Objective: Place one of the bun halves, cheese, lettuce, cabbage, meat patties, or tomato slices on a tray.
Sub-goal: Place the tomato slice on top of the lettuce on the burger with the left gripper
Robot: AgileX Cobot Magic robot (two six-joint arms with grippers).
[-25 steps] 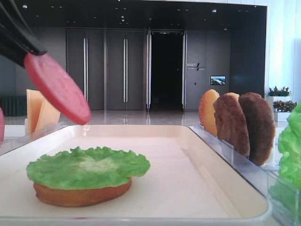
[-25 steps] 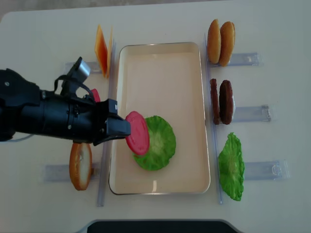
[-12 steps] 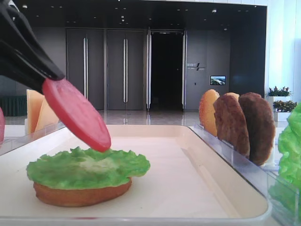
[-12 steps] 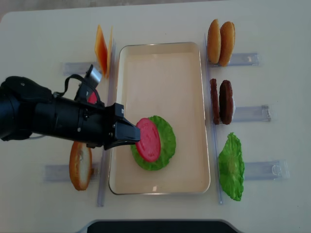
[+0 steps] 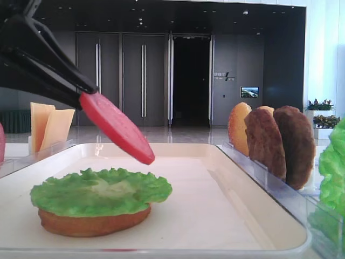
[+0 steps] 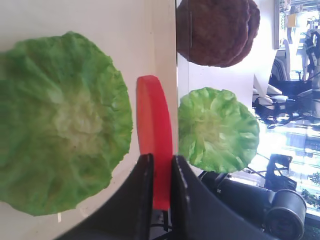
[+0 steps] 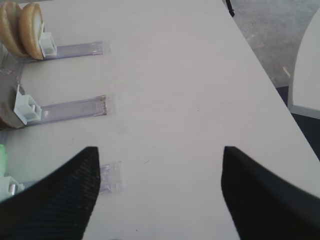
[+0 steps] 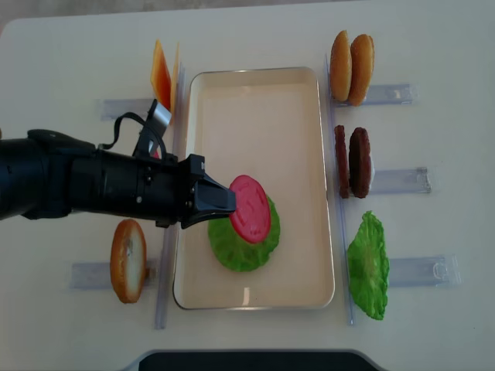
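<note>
A pale tabletop with a dark lobby behind, and here's the layout, left to right. A bun half [image 8: 128, 260] stands in its clear holder, cheese [image 8: 162, 81] further back. The left gripper [image 8: 224, 205] is clamped on the rim of a tomato slice [image 8: 250, 209], holding it tilted in the air over the lettuce [image 8: 244, 246], which lies on a bun bottom [image 5: 94, 222] in the tray [image 8: 302, 124]. That slice looks stiff, light and glossy, probably slippery, so an edge pinch is the right hold. Right of the tray: bun halves [image 8: 351, 67], meat patties [image 8: 352, 161], another lettuce leaf [image 8: 368, 264]. The right gripper [image 7: 159, 190] hangs over bare table, fingers spread wide, nothing between them.
</note>
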